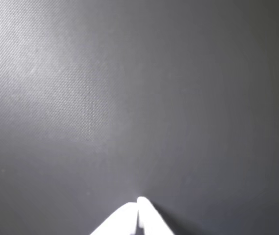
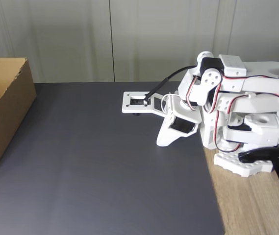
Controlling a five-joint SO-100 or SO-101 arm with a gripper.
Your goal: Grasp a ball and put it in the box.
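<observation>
The ball is out of view. The box, brown cardboard with an open top, stands at the left edge of the fixed view. The white arm is folded up at the right, and my gripper points down onto the dark mat, far from the box. In the wrist view the gripper enters from the bottom edge. Its two white fingers meet at the tips, shut with nothing between them, just above the bare mat.
A dark grey mat covers most of the table between box and arm. Bare wood shows at the right, where the arm's base is clamped. A grey wall runs along the back.
</observation>
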